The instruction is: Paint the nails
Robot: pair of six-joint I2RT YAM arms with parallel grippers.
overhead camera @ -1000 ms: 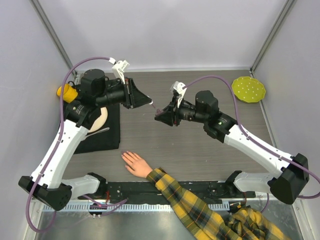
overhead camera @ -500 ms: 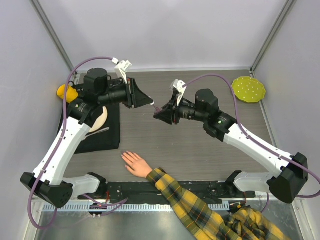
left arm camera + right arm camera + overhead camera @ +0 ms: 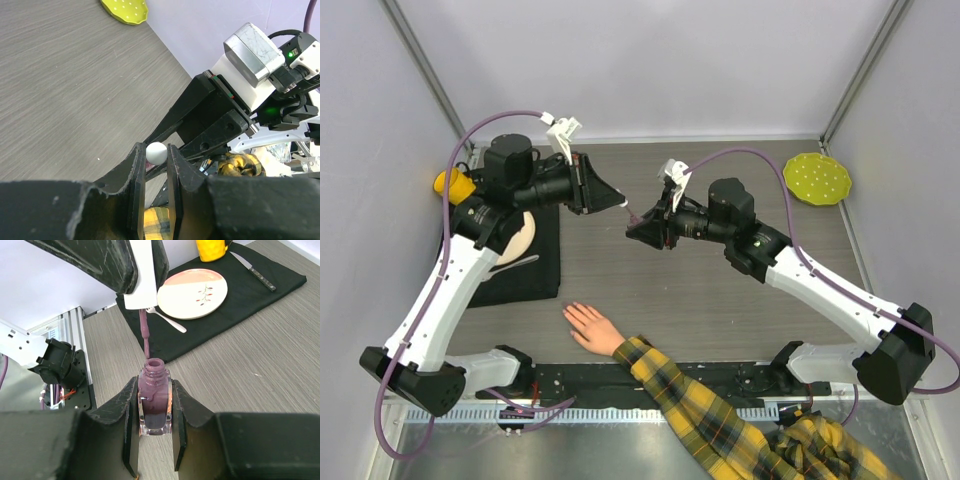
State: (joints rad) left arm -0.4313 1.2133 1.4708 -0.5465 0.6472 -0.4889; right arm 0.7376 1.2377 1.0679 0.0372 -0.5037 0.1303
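Both arms are built alike. The left arm (image 3: 440, 300) and the right arm (image 3: 830, 290) have smooth white shells along their long links, black housings at the joints and bulky black wrists. A purple cable (image 3: 470, 135) loops along the left arm, and a second purple cable (image 3: 760, 157) arches over the right. Each wrist carries a small white bracket (image 3: 562, 128). A green light (image 3: 291, 53) glows on the right arm's black housing, next to a mottled grey box (image 3: 252, 47). The left fingers (image 3: 132, 190) and right fingers (image 3: 130, 415) are matte black and flat-faced, with rough, scuffed edges.
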